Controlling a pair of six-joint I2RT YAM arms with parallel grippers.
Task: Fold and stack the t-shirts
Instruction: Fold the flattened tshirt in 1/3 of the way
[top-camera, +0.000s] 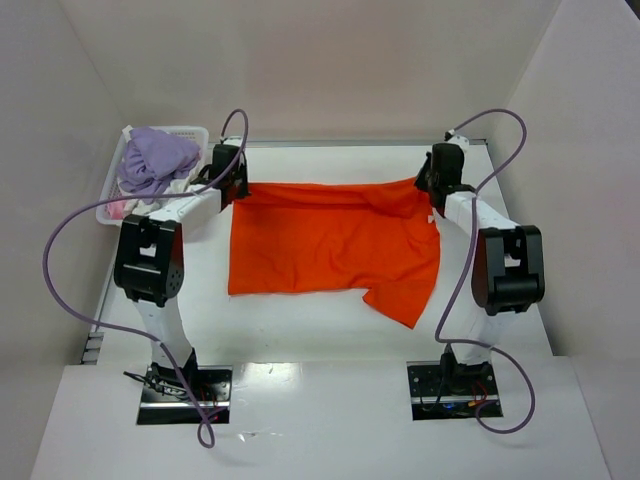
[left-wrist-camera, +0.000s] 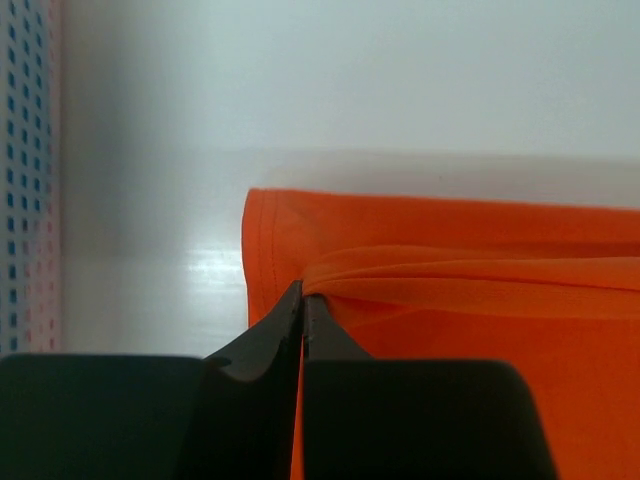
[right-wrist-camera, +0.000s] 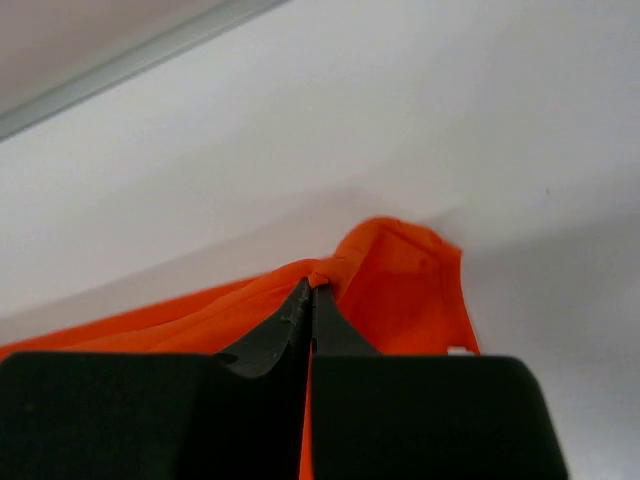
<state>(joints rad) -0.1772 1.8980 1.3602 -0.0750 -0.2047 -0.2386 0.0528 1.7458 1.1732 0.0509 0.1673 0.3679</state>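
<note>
My left fingers (left-wrist-camera: 296, 308) are closed tight on the far left corner of the orange t-shirt (top-camera: 330, 245), with a thin fold of its edge pinched between them. My right fingers (right-wrist-camera: 306, 300) are closed just as tight on the far right corner, where the cloth bunches at the tips. The shirt lies spread across the middle of the worktop (top-camera: 300, 330). Its far edge is stretched between my two grips, and one sleeve trails toward the near right.

I judge it light, thin and limp. It will sag between my grips, drape wherever I lay it, and wrinkle rather than hold a crease. The stitched edges and corners give the surest hold, because a single loose layer could slide out.

The white lattice basket (top-camera: 190, 132) of lavender clothes (top-camera: 155, 160) sits in the far left corner, just beside my left grip.
</note>
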